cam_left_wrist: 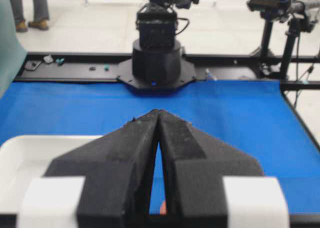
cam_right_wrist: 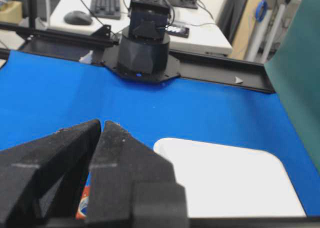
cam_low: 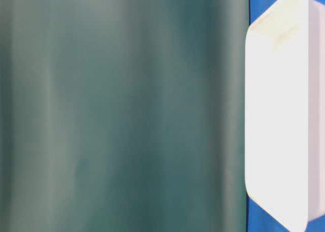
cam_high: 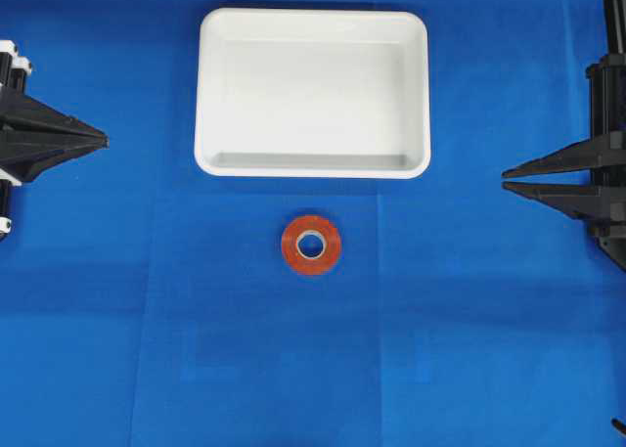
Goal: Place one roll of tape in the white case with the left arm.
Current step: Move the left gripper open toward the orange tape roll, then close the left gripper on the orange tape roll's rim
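The orange-red roll of tape (cam_high: 311, 244) lies flat on the blue cloth, just in front of the white case (cam_high: 313, 170), which has nothing in it. My left gripper (cam_high: 104, 139) is shut and empty at the left edge, well apart from both. My right gripper (cam_high: 505, 180) is slightly open and empty at the right edge. In the left wrist view the shut fingertips (cam_left_wrist: 158, 112) point over the cloth, with the case (cam_left_wrist: 25, 158) at lower left. In the right wrist view the gripper (cam_right_wrist: 101, 123) partly hides the tape (cam_right_wrist: 84, 205), and the case (cam_right_wrist: 225, 178) lies to its right.
A dark green curtain (cam_low: 122, 110) fills most of the table-level view, with the case (cam_low: 277, 115) at its right. The arms' black bases stand at opposite table edges. Blue cloth (cam_high: 313, 369) covers the table.
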Motion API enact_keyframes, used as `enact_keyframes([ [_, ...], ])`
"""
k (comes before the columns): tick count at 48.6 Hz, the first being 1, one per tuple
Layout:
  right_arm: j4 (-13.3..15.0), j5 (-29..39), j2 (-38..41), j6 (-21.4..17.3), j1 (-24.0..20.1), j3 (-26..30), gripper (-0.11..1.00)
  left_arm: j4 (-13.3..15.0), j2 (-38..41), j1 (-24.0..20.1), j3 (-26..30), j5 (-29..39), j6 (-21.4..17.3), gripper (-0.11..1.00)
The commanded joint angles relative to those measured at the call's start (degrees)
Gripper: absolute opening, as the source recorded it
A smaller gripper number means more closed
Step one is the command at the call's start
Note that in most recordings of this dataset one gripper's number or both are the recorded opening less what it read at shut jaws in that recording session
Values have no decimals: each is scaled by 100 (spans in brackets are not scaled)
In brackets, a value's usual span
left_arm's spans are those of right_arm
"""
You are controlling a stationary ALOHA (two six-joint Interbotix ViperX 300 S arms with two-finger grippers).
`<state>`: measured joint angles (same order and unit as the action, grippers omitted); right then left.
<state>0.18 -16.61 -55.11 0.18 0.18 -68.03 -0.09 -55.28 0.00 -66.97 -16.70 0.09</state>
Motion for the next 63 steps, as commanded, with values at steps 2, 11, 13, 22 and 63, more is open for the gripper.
enact_keyframes([
  [2, 26, 35, 79, 62, 70, 202, 0, -202, 35, 97, 62, 123, 9, 0],
  [11, 62, 246, 246, 97, 88, 290, -11, -202, 211, 396, 79, -44, 44, 0],
  [13, 62, 246, 264, 97, 105, 299, -11, -202, 299, 466, 79, -141, 62, 0],
  [22, 53, 237, 264, 97, 185, 299, -11, -202, 1020, 668, 193, -598, 246, 0],
  [63, 53, 536, 369, 97, 264, 255, -11, -193, 5186, 1090, 2883, 747, 791, 87],
])
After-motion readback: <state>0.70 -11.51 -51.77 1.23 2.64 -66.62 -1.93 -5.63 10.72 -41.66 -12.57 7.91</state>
